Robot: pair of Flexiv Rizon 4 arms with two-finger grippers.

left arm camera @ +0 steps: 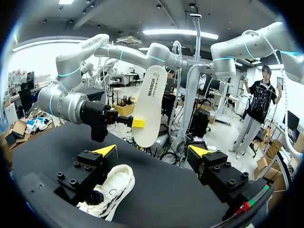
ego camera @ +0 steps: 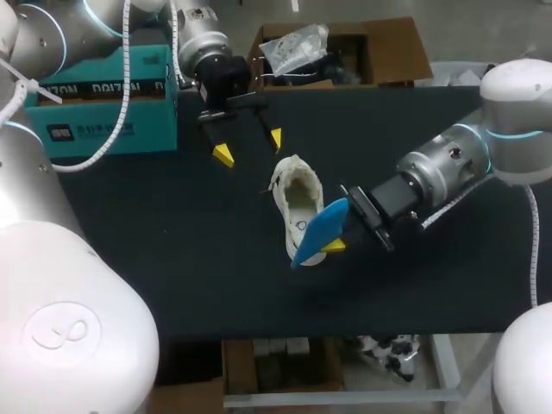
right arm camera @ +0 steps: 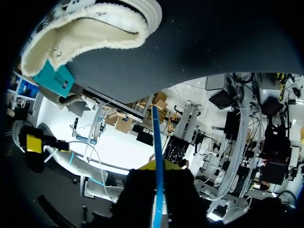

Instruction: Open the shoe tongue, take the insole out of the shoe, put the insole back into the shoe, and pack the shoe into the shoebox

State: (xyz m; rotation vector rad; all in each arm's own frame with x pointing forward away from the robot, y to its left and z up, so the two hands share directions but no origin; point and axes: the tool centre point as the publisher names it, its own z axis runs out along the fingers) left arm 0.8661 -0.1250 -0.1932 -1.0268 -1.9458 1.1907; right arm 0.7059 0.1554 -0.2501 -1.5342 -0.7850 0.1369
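A cream shoe (ego camera: 296, 200) lies on the black table (ego camera: 172, 259) with its opening up; it also shows under my left gripper (left arm camera: 108, 192) and ahead of my right gripper (right arm camera: 90, 23). My right gripper (ego camera: 333, 240) is shut on the insole (ego camera: 317, 231), blue on top and white underneath (left arm camera: 149, 107), held tilted in the air just right of the shoe. In the right wrist view the insole (right arm camera: 158, 161) is edge-on between the fingers (right arm camera: 164, 165). My left gripper (ego camera: 248, 145) hangs open behind the shoe, holding nothing, its yellow tips wide apart (left arm camera: 153, 152).
The teal shoebox (ego camera: 103, 99) stands at the back left of the table, next to my left arm. An open cardboard box (ego camera: 345, 52) with a plastic bag inside sits at the back middle.
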